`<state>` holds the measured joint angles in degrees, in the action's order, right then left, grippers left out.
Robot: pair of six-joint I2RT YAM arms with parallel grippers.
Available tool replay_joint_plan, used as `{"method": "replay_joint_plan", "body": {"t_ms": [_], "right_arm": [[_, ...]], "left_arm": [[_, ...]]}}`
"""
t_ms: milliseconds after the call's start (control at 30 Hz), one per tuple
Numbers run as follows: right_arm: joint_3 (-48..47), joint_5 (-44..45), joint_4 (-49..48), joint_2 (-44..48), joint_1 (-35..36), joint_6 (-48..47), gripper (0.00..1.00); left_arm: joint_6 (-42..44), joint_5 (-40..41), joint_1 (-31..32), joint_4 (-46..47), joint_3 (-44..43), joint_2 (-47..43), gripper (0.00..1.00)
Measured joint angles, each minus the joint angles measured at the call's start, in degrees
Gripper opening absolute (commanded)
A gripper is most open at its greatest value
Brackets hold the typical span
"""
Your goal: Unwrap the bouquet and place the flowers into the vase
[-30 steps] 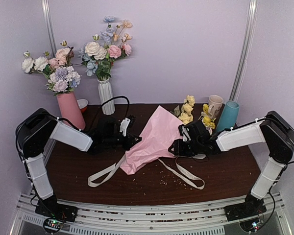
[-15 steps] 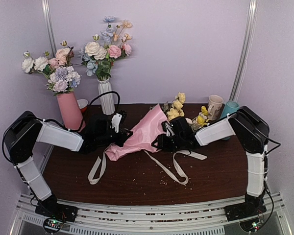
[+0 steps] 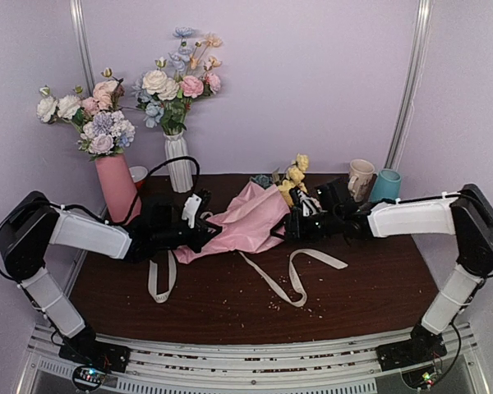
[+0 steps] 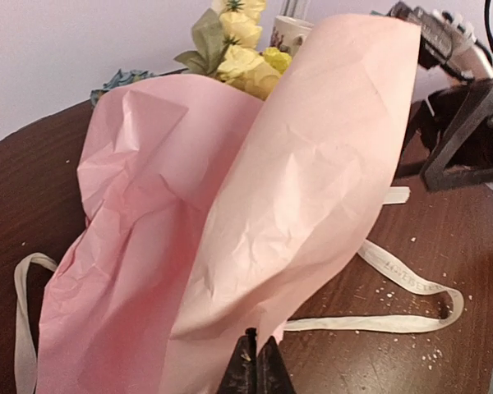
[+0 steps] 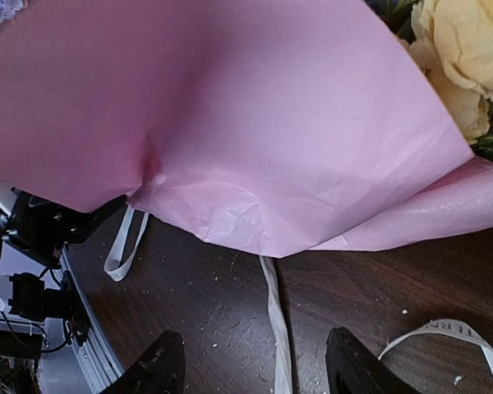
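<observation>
The bouquet's pink paper wrap (image 3: 245,220) lies loosened and crumpled at mid-table, with yellow flowers (image 3: 294,174) sticking out of its far end. In the left wrist view my left gripper (image 4: 259,351) is shut on the near edge of the pink paper (image 4: 230,205). My right gripper (image 5: 255,369) stands open just off the paper (image 5: 255,123), nothing between its fingers; the cream ribbon (image 5: 275,320) lies on the table beneath it. From above, the left gripper (image 3: 204,234) is at the paper's left end and the right gripper (image 3: 292,223) at its right. The teal vase (image 3: 386,185) stands at the back right.
A pink vase (image 3: 117,187) and a white ribbed vase (image 3: 178,162), both with flowers, stand at the back left, a small bowl (image 3: 138,174) between them. A cream mug (image 3: 361,176) stands next to the teal vase. The ribbon (image 3: 300,275) trails over the brown table (image 3: 361,287) among crumbs.
The left gripper has dragged the paper left and upward. The right gripper followed leftward, then widened its jaws and now stands off the wrap. The ribbon slid left too.
</observation>
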<state>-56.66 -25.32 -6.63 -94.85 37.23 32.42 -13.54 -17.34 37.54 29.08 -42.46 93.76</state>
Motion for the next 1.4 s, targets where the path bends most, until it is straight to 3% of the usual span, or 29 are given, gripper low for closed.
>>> {"method": "replay_joint_plan", "body": {"t_ms": [233,400,567,900,967,1200,1400], "right_arm": [[0.0,2.0,13.6,18.0,0.0,-7.0,0.73],[-3.5,3.5,19.4,23.9,-0.2,-10.3,0.73],[-6.0,2.3,20.5,22.6,-0.3,-11.3,0.71],[-4.9,-1.2,18.5,13.7,1.1,-8.6,0.67],[-2.6,-2.0,15.9,12.3,2.2,-7.4,0.65],[5.7,-3.7,5.7,5.4,5.5,-2.4,0.61],[10.3,-3.7,0.5,1.0,6.7,-0.6,0.60]], "left_arm": [[1.9,-5.1,4.7,-0.5,1.3,-3.1,0.01],[5.0,-6.9,11.7,-3.2,1.3,-3.4,0.01],[8.2,-8.6,17.3,-7.4,0.4,-1.5,0.01],[12.1,-12.0,21.6,-13.4,-3.0,5.3,0.08],[12.4,-12.2,21.9,-13.9,-3.3,6.1,0.11],[12.5,-13.2,21.9,-13.8,-4.4,6.2,0.45],[11.9,-13.4,21.9,-14.1,-4.5,3.5,0.57]]}}
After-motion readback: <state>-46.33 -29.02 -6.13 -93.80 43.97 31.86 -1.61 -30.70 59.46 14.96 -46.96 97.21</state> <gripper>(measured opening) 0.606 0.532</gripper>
